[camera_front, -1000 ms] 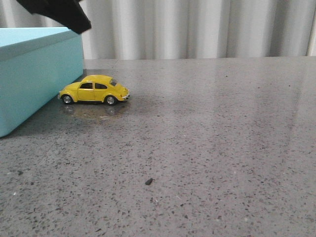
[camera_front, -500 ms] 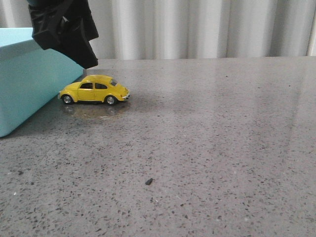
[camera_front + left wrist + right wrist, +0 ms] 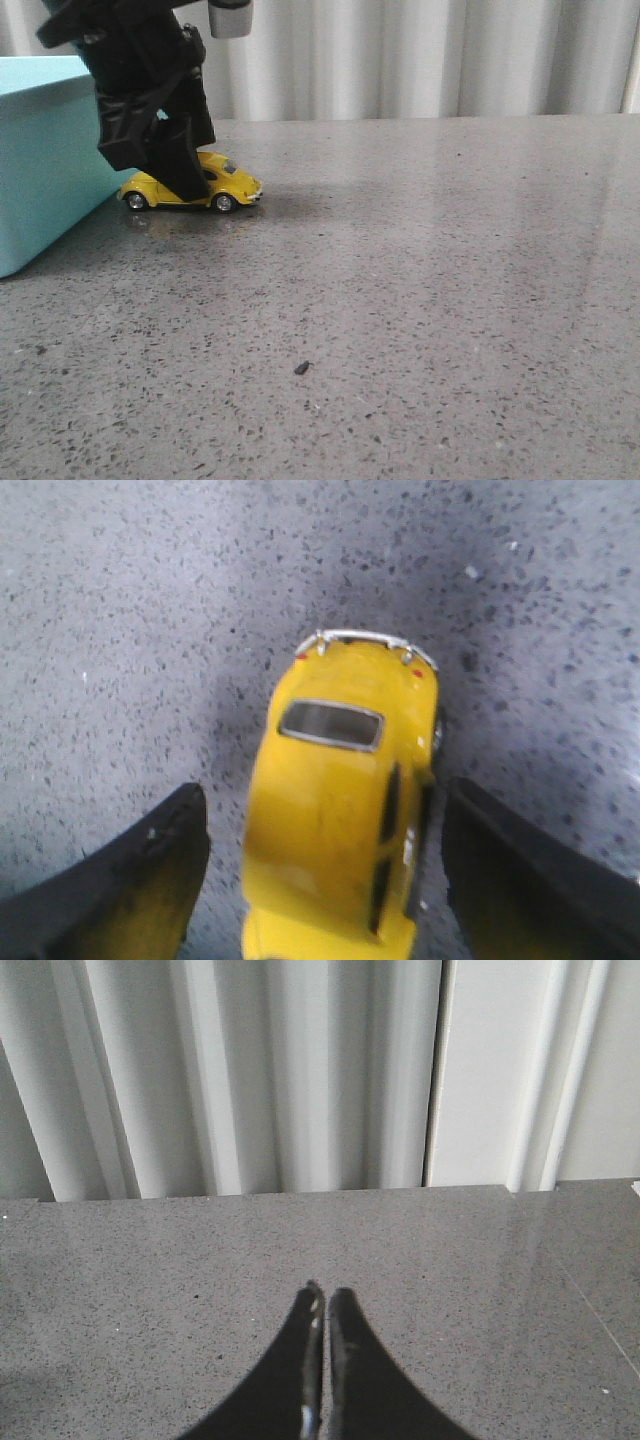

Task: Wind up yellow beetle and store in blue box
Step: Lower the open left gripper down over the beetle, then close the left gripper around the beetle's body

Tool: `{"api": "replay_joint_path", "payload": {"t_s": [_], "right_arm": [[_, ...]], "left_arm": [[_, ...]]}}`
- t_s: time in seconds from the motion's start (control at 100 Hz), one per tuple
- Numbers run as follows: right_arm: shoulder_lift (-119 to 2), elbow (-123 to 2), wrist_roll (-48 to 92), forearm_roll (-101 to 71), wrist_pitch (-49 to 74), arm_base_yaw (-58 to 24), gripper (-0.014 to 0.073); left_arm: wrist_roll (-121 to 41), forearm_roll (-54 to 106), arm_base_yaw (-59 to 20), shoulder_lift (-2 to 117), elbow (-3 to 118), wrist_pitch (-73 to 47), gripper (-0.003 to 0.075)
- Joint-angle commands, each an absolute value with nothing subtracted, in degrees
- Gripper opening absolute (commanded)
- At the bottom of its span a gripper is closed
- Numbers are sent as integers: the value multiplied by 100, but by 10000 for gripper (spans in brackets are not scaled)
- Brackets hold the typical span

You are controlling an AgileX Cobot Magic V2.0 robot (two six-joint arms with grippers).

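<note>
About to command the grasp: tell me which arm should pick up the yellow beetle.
Left. The left gripper is open, its fingers straddling the yellow beetle beside the blue box. The right gripper is shut, with no car in its view.

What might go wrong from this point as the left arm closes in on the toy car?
The left gripper is open and straddles the yellow beetle, which sits off-centre, nearer one finger; closing may skew or roll it on its wheels. The blue box stands close beside the car, so the arm may bump it.
</note>
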State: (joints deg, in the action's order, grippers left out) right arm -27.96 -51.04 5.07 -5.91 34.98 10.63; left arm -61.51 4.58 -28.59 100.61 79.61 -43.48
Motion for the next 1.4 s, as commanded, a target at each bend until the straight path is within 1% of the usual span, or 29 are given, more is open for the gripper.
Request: {"api": "replay_joint_path", "payload": {"t_s": [0.0, 0.39, 0.72, 0.84, 0.96, 1.1, 1.22, 1.39], "right_arm": [[-2830, -5235, 574, -550, 3017, 1081, -61], [-2830, -5235, 574, -397, 3009, 1081, -61], [-2830, -5235, 574, -352, 2993, 1081, -61], [-2830, -5235, 574, -352, 2994, 1081, -61], [-2830, -5235, 574, -352, 2994, 1081, -61], [-2830, -5235, 574, -352, 2994, 1081, -61], [-2830, -5235, 574, -328, 2920, 1081, -61], [-2830, -5235, 574, -328, 2891, 1081, -61]], "left_arm": [[-6133, 500, -2847, 9887, 8242, -4090, 459], [-6133, 500, -2717, 10263, 8249, -4371, 459], [-6133, 598, -2590, 10273, 8249, -4450, 454], [-6133, 598, -2590, 10273, 8249, -4531, 393], [-6133, 609, -2590, 10273, 8249, -4539, 294], [-6133, 609, -2590, 10273, 8249, -4539, 202], [-6133, 609, -2590, 10261, 8264, -4557, 163], [-6122, 631, -2590, 10261, 8502, -4724, 163]]}}
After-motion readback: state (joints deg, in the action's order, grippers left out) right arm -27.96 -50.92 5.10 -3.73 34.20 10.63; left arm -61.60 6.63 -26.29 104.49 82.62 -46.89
